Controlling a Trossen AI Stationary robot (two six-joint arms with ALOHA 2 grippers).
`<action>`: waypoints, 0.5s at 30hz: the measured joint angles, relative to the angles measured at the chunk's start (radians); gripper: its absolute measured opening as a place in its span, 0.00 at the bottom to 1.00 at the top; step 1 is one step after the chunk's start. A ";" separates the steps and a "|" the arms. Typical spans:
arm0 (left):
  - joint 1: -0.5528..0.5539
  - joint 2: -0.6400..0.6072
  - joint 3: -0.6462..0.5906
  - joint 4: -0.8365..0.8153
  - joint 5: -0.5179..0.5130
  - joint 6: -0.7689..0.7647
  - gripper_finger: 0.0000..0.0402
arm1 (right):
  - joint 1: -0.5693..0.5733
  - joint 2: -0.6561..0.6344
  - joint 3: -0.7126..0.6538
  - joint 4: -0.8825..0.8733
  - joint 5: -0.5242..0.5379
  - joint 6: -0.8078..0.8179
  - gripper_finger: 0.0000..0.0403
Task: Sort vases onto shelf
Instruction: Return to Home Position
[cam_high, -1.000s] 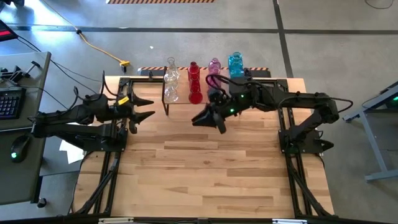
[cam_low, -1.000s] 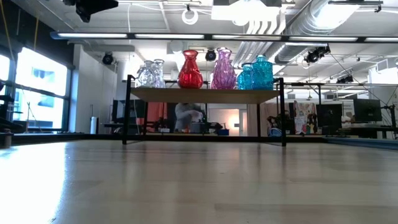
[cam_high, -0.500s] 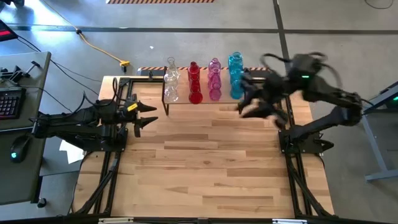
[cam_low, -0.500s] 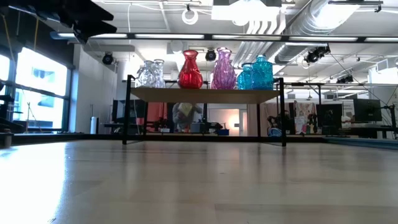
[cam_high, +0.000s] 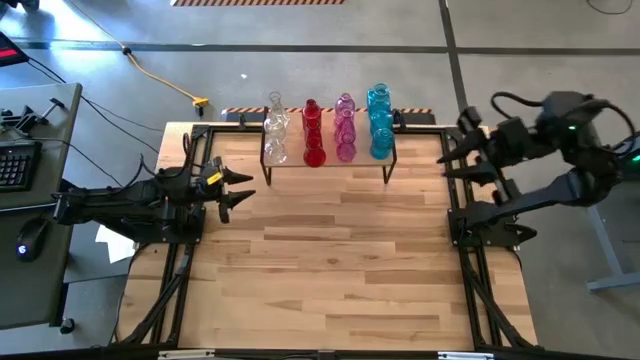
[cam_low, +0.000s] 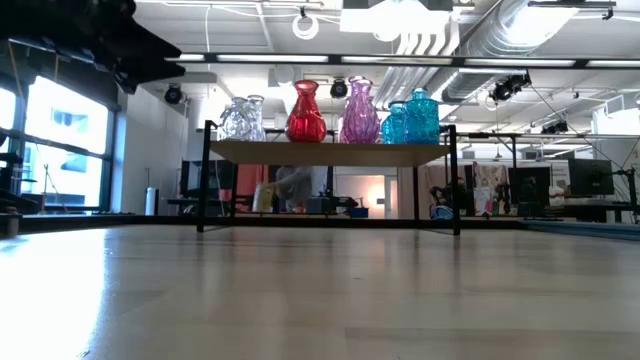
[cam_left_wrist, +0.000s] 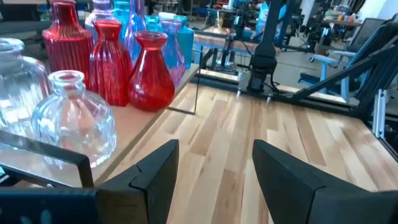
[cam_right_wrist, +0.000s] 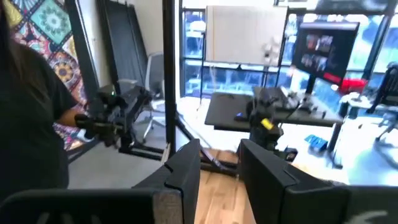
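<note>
The shelf (cam_high: 330, 163) stands at the table's far edge, a light-wood board (cam_low: 330, 152) on black legs. Glass vases stand on it on their bases in colour rows: clear (cam_high: 275, 128), red (cam_high: 313, 132), pink (cam_high: 345, 128), blue (cam_high: 379, 122). In the left wrist view the clear (cam_left_wrist: 71, 121) and red vases (cam_left_wrist: 149, 71) are close by. My left gripper (cam_high: 238, 195) hangs open left of the shelf, pointing right past its front edge, with nothing between its fingers (cam_left_wrist: 214, 146). My right gripper (cam_high: 452, 166) is raised at the table's right edge, open and holding nothing (cam_right_wrist: 219, 149).
Bare wooden tabletop (cam_high: 330, 260) lies in front of the shelf. Black frame rails (cam_high: 175, 270) (cam_high: 480, 270) run along both table sides. A desk with a keyboard (cam_high: 15, 165) stands on the left. A person (cam_right_wrist: 25, 118) stands close to the right wrist camera; another (cam_low: 290, 188) shows behind the shelf.
My right gripper has drawn back from in front of the shelf to the table's right edge, rising and rolling as it went. My left gripper has sunk a little beside the shelf. The vases have stayed in place.
</note>
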 joint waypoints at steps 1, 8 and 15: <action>0.000 -0.001 -0.014 0.016 0.000 0.000 0.49 | 0.002 -0.012 0.000 0.000 0.006 -0.005 0.26; 0.000 -0.003 -0.097 0.125 0.000 0.008 0.49 | 0.002 -0.129 -0.032 -0.027 0.005 -0.045 0.26; 0.000 -0.003 -0.166 0.204 0.003 0.008 0.49 | 0.002 -0.345 -0.352 0.202 0.005 0.020 0.26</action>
